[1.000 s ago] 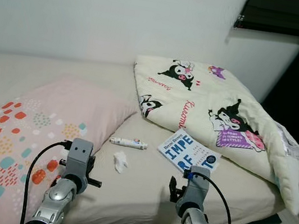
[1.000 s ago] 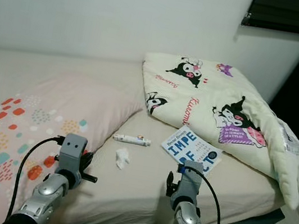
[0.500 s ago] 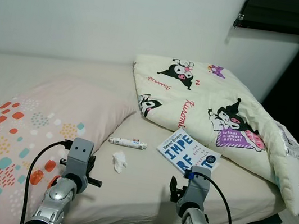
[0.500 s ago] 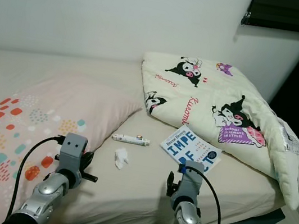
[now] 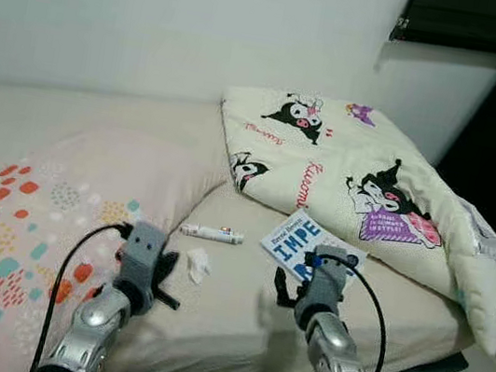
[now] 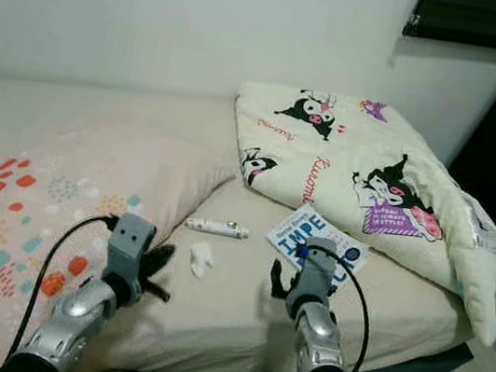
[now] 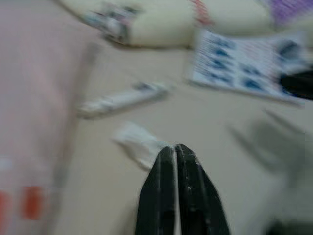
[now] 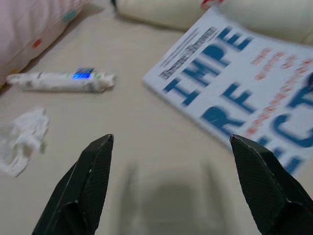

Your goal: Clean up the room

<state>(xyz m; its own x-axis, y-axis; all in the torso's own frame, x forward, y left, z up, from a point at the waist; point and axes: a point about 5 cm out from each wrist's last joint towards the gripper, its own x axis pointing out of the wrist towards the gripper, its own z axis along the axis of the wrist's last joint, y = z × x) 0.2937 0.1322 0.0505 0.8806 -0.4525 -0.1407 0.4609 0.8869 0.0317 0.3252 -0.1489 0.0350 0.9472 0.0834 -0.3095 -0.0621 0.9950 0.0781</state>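
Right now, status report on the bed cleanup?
Left gripper shut, near tissue. Right gripper open, empty, before book. Tube untouched. Nothing blocking.

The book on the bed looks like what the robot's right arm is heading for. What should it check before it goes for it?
1. Right tool open: ok, fingers spread wide.
2. Book in sight ahead of it: ok.
3. Book lying flat on the bed: ok.
4. Nothing stacked on the book: ok; the quilt lies beside it.
5. Tube and crumpled tissue clear of the path: ok, off to one side.
6. Left tool empty: ok, shut on nothing.
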